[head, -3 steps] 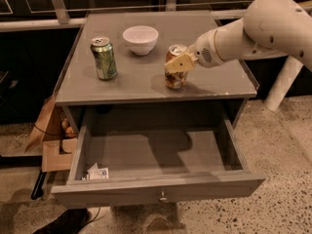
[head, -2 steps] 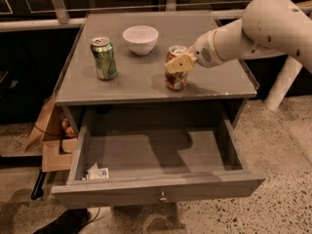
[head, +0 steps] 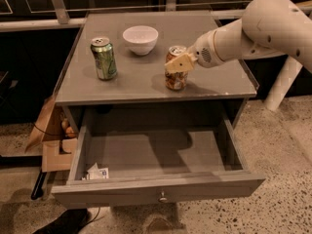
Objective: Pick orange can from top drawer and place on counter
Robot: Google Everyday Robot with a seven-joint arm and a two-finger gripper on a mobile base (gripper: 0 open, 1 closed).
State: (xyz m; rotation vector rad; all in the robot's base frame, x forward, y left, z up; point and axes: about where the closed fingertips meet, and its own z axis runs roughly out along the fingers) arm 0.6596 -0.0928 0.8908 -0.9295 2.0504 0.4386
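Note:
The orange can (head: 175,80) stands upright on the counter (head: 136,82), right of centre near the front edge. My gripper (head: 174,60) reaches in from the right on a white arm and is opening around the can's upper half, with one pale finger (head: 178,63) across its front. The other finger is hidden behind the can. The top drawer (head: 156,191) is pulled fully open below the counter, with its round knob at the front centre. Inside it lies only a small crumpled paper (head: 96,172) in the front left corner.
A green can (head: 104,58) stands on the counter's left side and a white bowl (head: 140,39) at the back centre. A cardboard box (head: 51,133) sits on the floor left of the cabinet. A white post (head: 282,84) stands at the right.

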